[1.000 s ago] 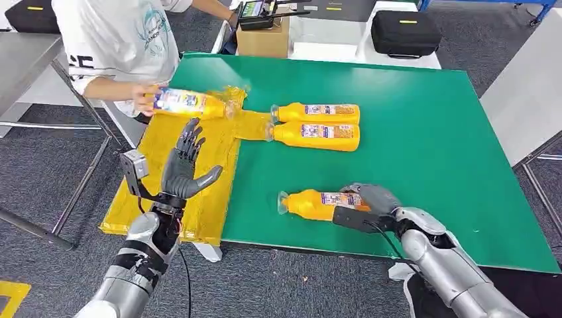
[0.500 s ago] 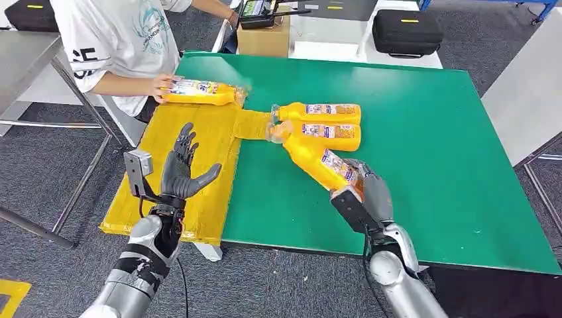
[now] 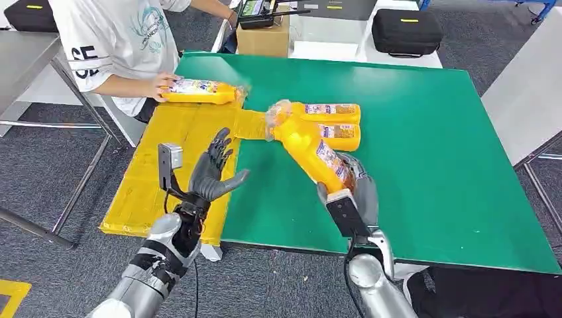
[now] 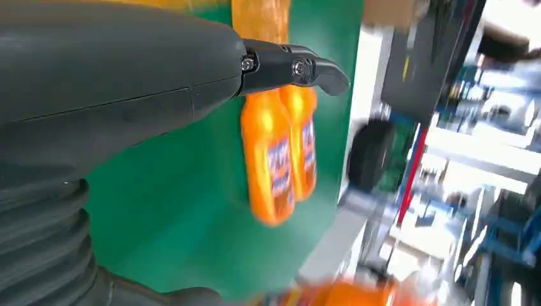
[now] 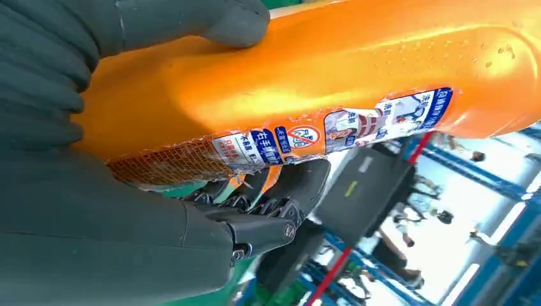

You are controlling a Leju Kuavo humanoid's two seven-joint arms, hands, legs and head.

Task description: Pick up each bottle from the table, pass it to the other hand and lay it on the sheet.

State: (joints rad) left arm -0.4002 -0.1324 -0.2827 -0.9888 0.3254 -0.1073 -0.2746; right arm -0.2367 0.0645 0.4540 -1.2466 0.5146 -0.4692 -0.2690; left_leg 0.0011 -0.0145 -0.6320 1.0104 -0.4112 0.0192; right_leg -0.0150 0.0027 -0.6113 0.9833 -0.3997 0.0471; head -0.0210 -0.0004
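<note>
Since a moment ago, the right hand (image 3: 350,189) has lifted its orange bottle (image 3: 311,149) higher off the green counter (image 3: 424,152) and tilted it, cap end up and toward the robot's left, while the left hand (image 3: 211,173) has shifted a little to the right over the yellow sheet (image 3: 179,159), near its border with the green. Right-hand fingers (image 5: 281,191) wrap the bottle's base end, thumb on the opposite side. Left-hand fingers are spread, holding nothing, palm turned toward the bottle but well apart from it. Two more orange bottles (image 3: 328,122) lie side by side on the counter behind the raised one. A person (image 3: 119,40) presses another bottle (image 3: 199,91) onto the sheet's far end. For a clean handover, the left hand should likely close around the free neck end before the right lets go.
</note>
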